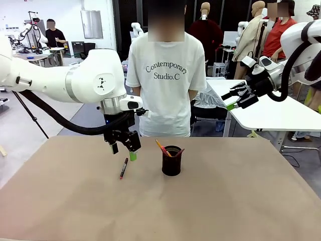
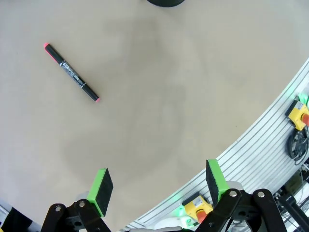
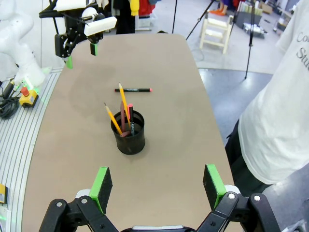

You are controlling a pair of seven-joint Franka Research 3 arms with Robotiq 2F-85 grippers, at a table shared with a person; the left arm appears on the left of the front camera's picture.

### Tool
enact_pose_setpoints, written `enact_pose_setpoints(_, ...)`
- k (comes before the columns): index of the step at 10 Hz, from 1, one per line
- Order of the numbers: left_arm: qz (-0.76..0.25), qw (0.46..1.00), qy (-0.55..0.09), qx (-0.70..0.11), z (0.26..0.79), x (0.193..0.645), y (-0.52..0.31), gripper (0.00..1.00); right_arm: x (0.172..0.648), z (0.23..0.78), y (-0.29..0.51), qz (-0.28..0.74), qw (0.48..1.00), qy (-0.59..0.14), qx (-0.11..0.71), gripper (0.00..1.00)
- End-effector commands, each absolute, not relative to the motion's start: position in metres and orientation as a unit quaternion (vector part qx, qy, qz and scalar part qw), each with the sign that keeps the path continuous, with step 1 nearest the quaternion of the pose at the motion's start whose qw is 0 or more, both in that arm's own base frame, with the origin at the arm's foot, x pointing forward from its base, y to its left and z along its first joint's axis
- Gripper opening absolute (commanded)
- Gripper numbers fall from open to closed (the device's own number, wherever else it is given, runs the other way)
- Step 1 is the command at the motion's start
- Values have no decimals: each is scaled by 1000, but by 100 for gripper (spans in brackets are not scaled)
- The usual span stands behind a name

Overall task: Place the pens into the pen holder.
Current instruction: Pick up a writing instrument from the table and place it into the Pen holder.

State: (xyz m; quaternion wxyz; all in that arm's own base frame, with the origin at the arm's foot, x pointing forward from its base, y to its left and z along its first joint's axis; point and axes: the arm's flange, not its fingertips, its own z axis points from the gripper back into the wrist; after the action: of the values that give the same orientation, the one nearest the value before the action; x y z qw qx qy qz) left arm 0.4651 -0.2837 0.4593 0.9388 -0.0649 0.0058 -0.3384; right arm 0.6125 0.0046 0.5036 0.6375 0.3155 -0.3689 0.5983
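Left pincer (image 1: pixel 124 149) hovering with jaws apart and empty, well above the table (image 1: pixel 241 201); dark pen with red ends (image 1: pixel 123 168) flat on the table just beside and below it. Right pincer (image 1: pixel 235 99) raised, spread wide, empty, well apart from the pen holder (image 1: pixel 171 160) with other pens (image 3: pixel 121 116) upright inside.

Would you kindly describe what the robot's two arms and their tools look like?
Both arms are glossy white with rounded joint housings. The left arm carries a small dark logo on its big joint, a metal ring at the wrist, and a thick black cable looping beneath. The left tool and right tool are black, two-fingered linkages tipped with bright green pads. A black cable curves around the right arm's wrist.
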Motion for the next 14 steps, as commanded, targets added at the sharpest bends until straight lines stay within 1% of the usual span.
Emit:
enact_pose_setpoints(1,-342,937,7,-64,464,464,-280,100,612,505,5,599,637,-369,315,100)
enact_pose_setpoints(3,-338,939,6,-65,459,465,-284,100,612,505,5,599,637,-369,315,100)
enact_pose_setpoints(4,-296,954,11,-55,448,469,-290,100,612,505,5,599,637,-369,315,100)
enact_pose_setpoints(5,-274,960,26,-47,438,471,-294,100,612,505,5,599,637,-369,315,100)
enact_pose_setpoints(7,-254,966,33,-25,422,473,-300,100,612,505,5,599,637,-369,315,100)
enact_pose_setpoints(9,-230,971,36,-43,406,476,-298,100,612,505,5,599,637,-369,315,100)
enact_pose_setpoints(11,-204,977,43,-33,387,480,-299,100,612,505,5,599,637,-369,315,100)
enact_pose_setpoints(14,-144,989,19,-1,361,507,-303,100,612,505,5,599,637,-369,315,100)
